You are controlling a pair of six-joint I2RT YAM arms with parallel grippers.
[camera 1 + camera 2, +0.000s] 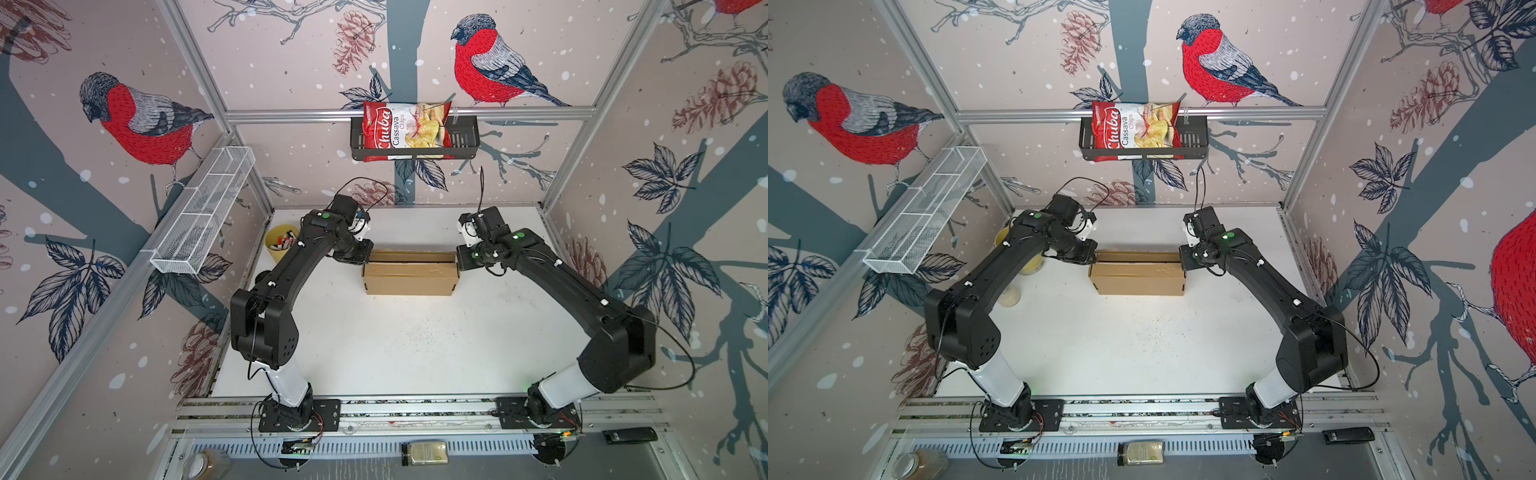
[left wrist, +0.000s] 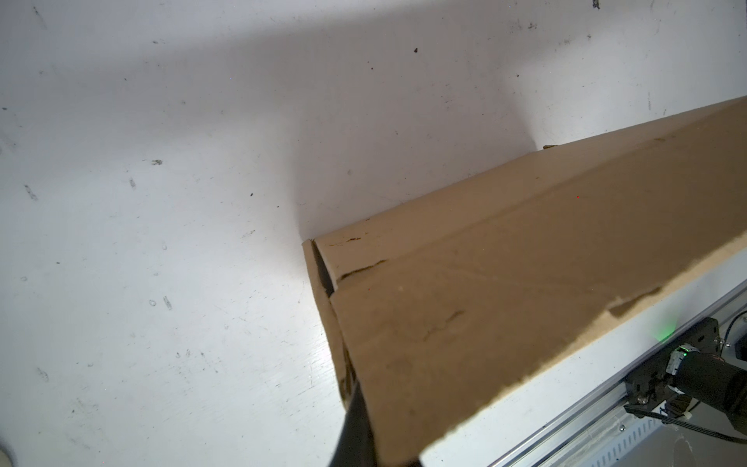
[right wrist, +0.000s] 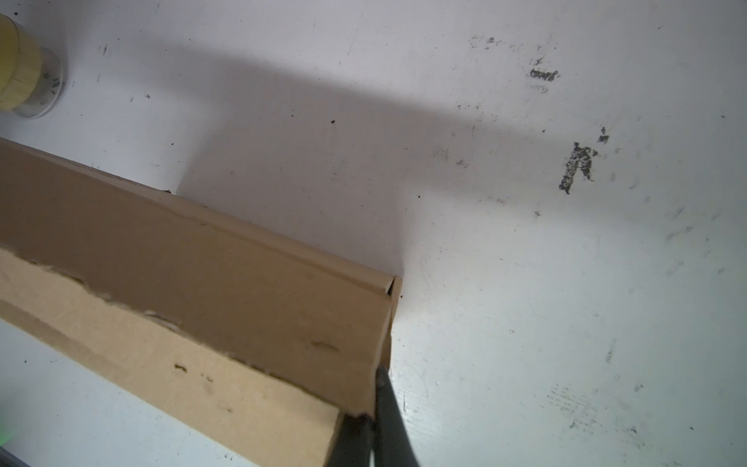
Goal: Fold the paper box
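Note:
The paper box (image 1: 409, 276) (image 1: 1138, 278) is plain brown cardboard. It stands folded into a long, narrow box at the back middle of the white table, lid not yet closed. My left gripper (image 1: 365, 257) (image 1: 1092, 258) is at its left end. In the left wrist view one dark finger (image 2: 355, 424) runs into the gap between the end wall and the lid of the paper box (image 2: 505, 283); the other finger is hidden behind cardboard. My right gripper (image 1: 458, 259) (image 3: 374, 424) is at the right end, fingers pressed together on the corner of the paper box (image 3: 202, 283).
A yellow cup of markers (image 1: 281, 243) stands at the back left, partly behind the left arm. A white wire basket (image 1: 203, 212) hangs on the left wall. A black basket (image 1: 465, 139) with a chips bag (image 1: 405, 131) hangs on the back rail.

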